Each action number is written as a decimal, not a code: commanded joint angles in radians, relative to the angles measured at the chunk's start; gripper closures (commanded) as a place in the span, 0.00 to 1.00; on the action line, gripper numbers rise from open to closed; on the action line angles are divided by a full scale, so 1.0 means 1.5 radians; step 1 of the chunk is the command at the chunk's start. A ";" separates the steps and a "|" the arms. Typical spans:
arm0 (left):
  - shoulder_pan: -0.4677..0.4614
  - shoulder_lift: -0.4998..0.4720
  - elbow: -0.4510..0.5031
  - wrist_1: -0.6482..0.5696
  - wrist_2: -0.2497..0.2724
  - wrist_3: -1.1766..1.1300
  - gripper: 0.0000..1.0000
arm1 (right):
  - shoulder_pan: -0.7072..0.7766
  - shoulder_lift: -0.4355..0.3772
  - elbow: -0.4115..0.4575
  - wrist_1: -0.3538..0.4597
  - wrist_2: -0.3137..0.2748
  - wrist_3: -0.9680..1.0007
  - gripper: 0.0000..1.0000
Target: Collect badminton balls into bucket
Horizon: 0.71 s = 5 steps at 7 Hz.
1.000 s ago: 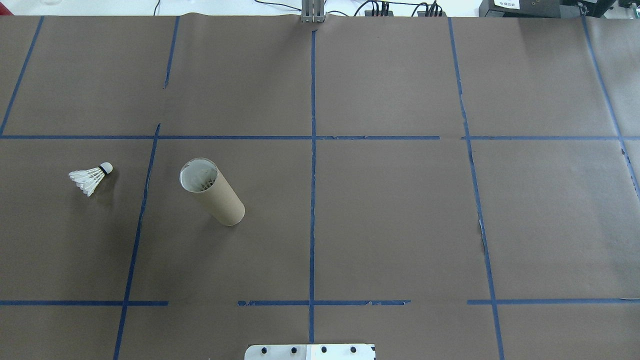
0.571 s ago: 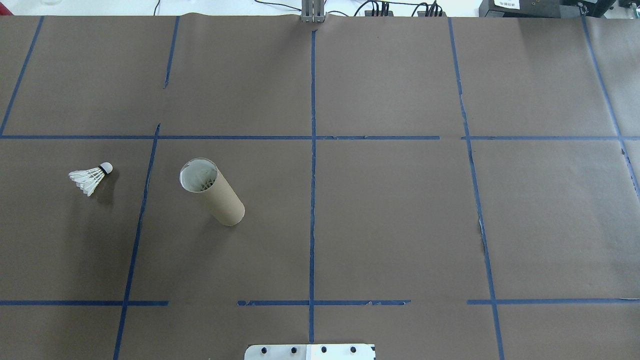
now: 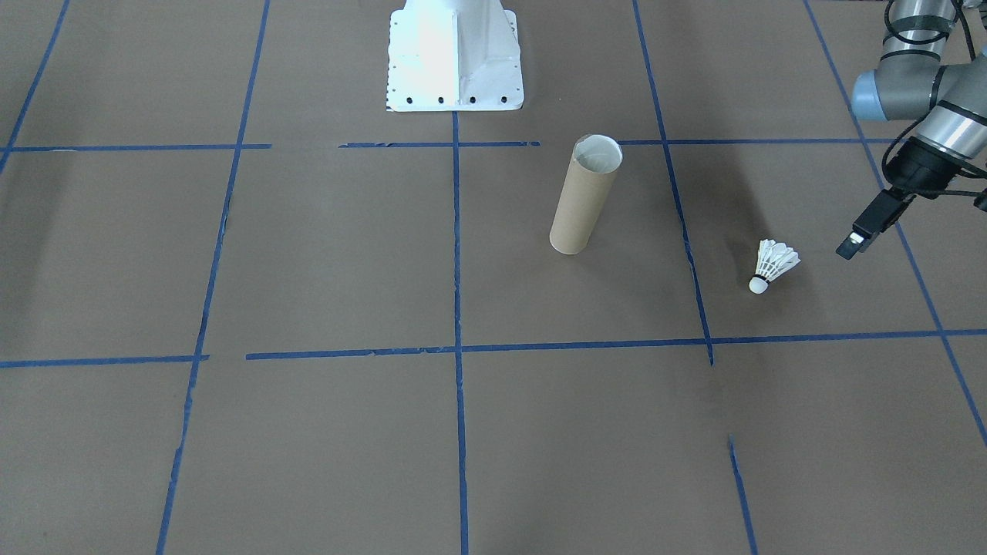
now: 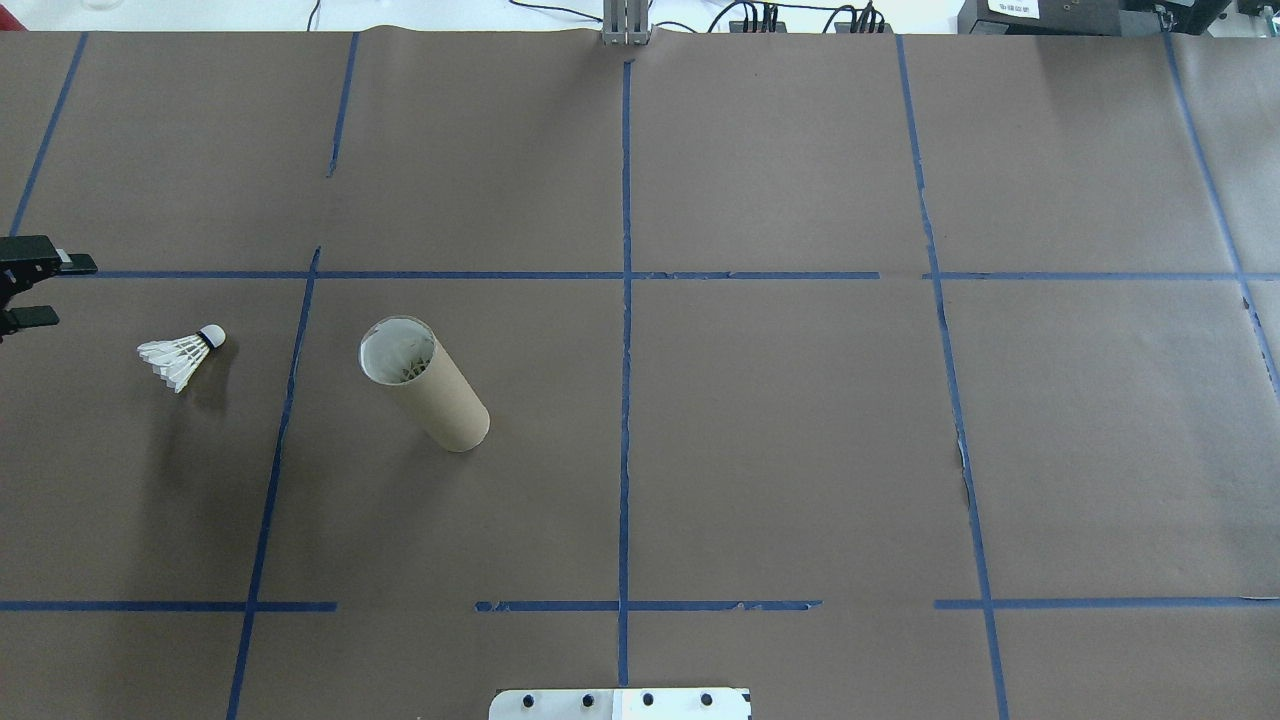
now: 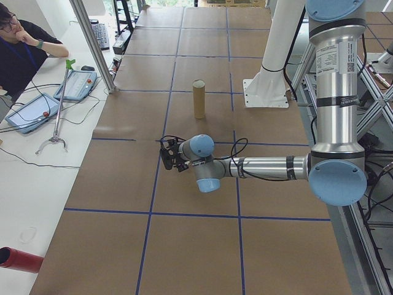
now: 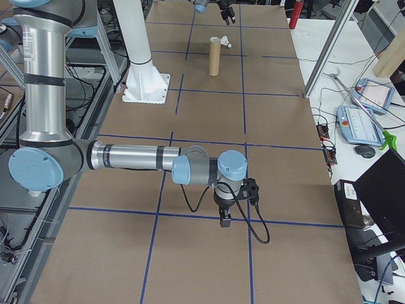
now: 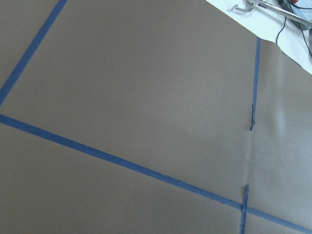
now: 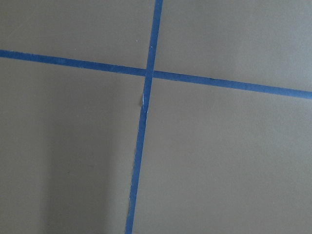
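The cardboard tube (image 4: 424, 383) stands upright on the brown paper-covered surface (image 4: 780, 420), its round mouth open toward the overhead camera. The inside is whitish, and something pale and feathery shows down in it, though what it is cannot be made out. A single white feather shuttlecock (image 4: 181, 356) lies on its side outside the tube, at about 9 o'clock from it in the overhead view and well apart, cork tip pointing toward the tube. The left tool (image 4: 30, 292) enters at the overhead view's left edge, at about 10 o'clock from the shuttlecock and near it, its two fingers spread wide with nothing between them. The right tool (image 6: 224, 218) hangs over bare paper far from the tube; whether it is spread or closed cannot be told.
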 commanded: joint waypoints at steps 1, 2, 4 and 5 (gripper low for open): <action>0.061 0.001 0.028 -0.041 0.034 -0.113 0.00 | 0.000 0.000 0.000 0.000 0.000 0.000 0.00; 0.081 0.000 0.047 -0.043 0.034 -0.126 0.00 | 0.000 0.000 0.000 0.000 0.000 0.000 0.00; 0.098 -0.015 0.048 -0.042 0.034 -0.179 0.08 | 0.000 0.000 0.000 0.000 0.000 0.000 0.00; 0.106 -0.016 0.046 -0.043 0.034 -0.201 0.27 | 0.000 0.000 0.000 0.000 0.000 0.000 0.00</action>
